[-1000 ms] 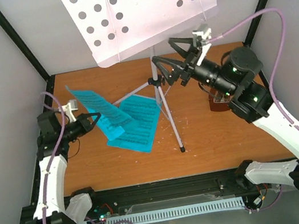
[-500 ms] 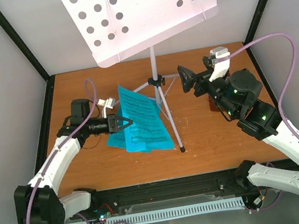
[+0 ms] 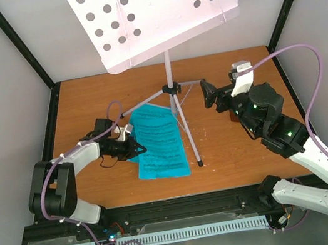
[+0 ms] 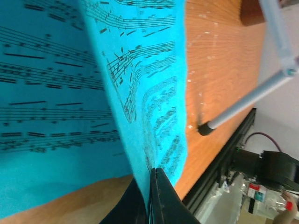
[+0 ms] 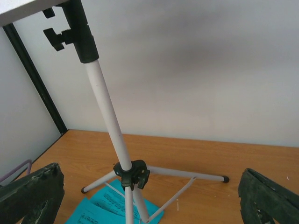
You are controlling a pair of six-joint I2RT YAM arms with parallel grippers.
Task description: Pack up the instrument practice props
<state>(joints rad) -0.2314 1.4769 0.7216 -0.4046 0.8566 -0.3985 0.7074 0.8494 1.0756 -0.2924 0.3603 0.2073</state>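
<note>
Wooden worktop [image 3: 234,161]: left claw [image 3: 139,149] pinched shut on blue sheet-music pages [image 3: 162,140] partly lifted, left of the music stand [image 3: 170,77]; right claw [image 3: 210,95] gapes empty, facing its upright pole from the right.

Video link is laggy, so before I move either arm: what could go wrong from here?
1. The left tool pinches just an edge of the blue sheet-music pages; a quick pull could tear the paper or leave a sheet behind.
2. The pages lie beside a tripod leg of the music stand; dragging them could catch it and tip the stand.
3. The open right tool faces the stand's pole; an off-centre approach could knock it over.
</note>
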